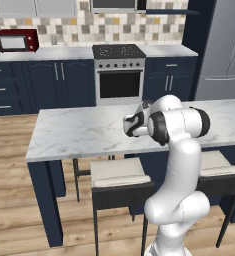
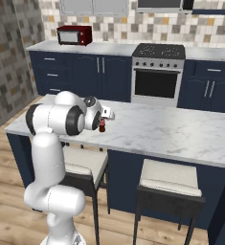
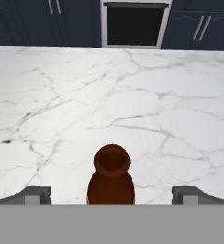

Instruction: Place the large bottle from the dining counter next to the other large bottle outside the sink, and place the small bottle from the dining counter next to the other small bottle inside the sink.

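Hand view gives you one brown bottle (image 3: 111,177), open-mouthed and upright on the marble dining counter (image 3: 132,95), standing between the two finger tips. The gripper (image 3: 111,194) is spread wide, with both tips well apart from the bottle's sides. Beyond the bottle you have a broad stretch of bare marble running to the counter's far edge, with the oven (image 3: 135,24) past it. In the right base view you see the same single bottle (image 2: 102,125) near the counter's front edge, above one of two stools (image 2: 83,165).
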Available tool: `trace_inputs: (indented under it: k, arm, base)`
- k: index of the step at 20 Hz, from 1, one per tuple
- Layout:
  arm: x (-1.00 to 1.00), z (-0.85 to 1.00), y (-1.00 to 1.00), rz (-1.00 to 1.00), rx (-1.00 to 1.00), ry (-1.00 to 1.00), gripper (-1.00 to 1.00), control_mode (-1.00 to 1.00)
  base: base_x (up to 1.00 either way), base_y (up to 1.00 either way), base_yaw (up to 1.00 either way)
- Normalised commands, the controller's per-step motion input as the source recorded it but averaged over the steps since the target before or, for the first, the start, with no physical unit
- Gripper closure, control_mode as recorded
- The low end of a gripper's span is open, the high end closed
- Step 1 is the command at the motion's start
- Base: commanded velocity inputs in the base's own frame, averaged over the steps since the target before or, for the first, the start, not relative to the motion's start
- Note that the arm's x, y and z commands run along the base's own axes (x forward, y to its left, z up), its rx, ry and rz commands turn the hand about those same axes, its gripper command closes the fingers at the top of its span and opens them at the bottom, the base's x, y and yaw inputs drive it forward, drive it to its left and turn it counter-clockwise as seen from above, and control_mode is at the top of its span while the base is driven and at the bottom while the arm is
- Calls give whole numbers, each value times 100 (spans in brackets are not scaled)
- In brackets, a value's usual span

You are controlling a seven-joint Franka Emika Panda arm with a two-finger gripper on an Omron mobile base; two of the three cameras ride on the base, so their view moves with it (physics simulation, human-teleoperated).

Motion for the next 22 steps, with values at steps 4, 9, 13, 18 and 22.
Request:
trace_inputs:
  k: [4,9,13,18,22]
  arm:
    - [12,-7,0,0,0,0,-100,-100]
    - [16,-9,0,0,0,0,-100,-100]
    - [15,-11,0,0,0,0,-100,-100]
    - [21,-4,0,0,0,0,100,-100]
    - [5,0,0,0,0,0,100,-100]
  base:
    - [0,0,0]
    - [0,0,0]
    - [0,0,0]
    - [0,0,0]
    - [0,0,0]
